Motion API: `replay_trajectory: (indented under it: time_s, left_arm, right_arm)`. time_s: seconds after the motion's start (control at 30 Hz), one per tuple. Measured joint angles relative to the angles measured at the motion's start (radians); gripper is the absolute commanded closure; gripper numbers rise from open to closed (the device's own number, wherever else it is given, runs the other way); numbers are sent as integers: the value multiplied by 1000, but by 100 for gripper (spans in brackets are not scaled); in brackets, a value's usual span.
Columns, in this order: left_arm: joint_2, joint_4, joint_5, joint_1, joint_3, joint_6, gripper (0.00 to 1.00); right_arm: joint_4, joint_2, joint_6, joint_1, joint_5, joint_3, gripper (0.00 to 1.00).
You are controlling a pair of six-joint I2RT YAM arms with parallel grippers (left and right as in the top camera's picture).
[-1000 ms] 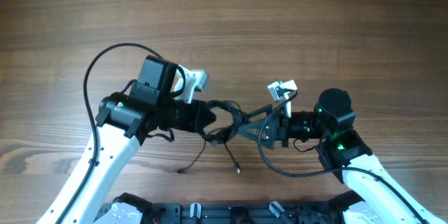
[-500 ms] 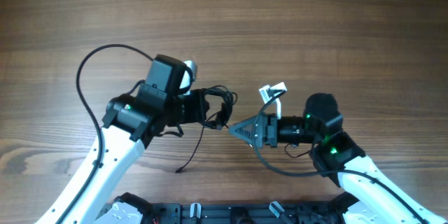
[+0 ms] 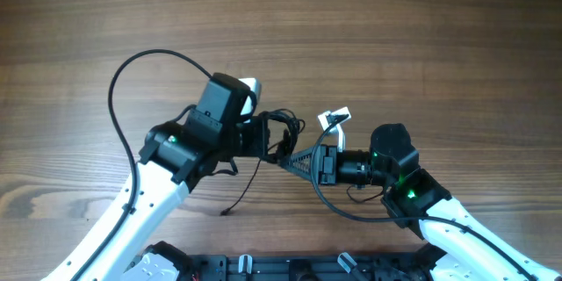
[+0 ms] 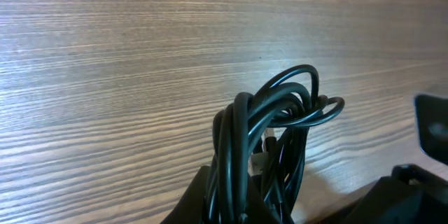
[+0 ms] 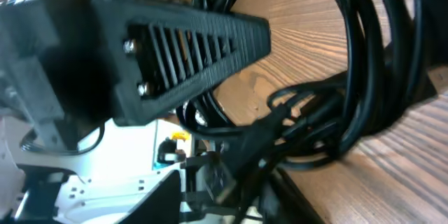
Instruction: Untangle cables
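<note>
The cables [image 3: 283, 130] form a tight dark bundle of thin black loops held above the wooden table. My left gripper [image 3: 266, 137] is shut on the bundle's near end; in the left wrist view the loops [image 4: 281, 115] rise straight out of its jaws. One loose strand [image 3: 242, 186] hangs from the bundle down to the table. My right gripper [image 3: 289, 160] points left at the bundle's lower right side. In the right wrist view my left gripper's ribbed finger [image 5: 182, 42] lies over the cables [image 5: 364, 63], and several strands run between the half-closed jaws. Whether they pinch is hidden.
A thicker black arm wire [image 3: 132, 75] arcs out from the left arm, and another [image 3: 329, 204] loops under the right wrist. The robot base [image 3: 263, 268] lines the table's front edge. Bare wood [image 3: 395, 26] stretches across the far half.
The right gripper has moved left up to the bundle and its jaws have narrowed a lot. The left gripper has carried the bundle slightly forward, still shut on it.
</note>
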Motion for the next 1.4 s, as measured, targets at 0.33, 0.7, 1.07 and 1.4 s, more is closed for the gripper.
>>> replay_trajectory:
  time_s: [0.33,0.7,1.07,1.4]
  left_arm:
    - [1,8,-33,-68,0,10,96]
    - [5,85,162,-74,0,-23,96]
    - [8,21,82,19,4,-58,96]
    - [9,8,31,237,4,-254,96]
  right_arm:
    - [-1,0,113,0,99,0,96]
    - [4,67,138,0,191,4,51]
    - [-30,123,148,-11,222,-2,0]
    - [-47,77,156,-60,212,-2,0]
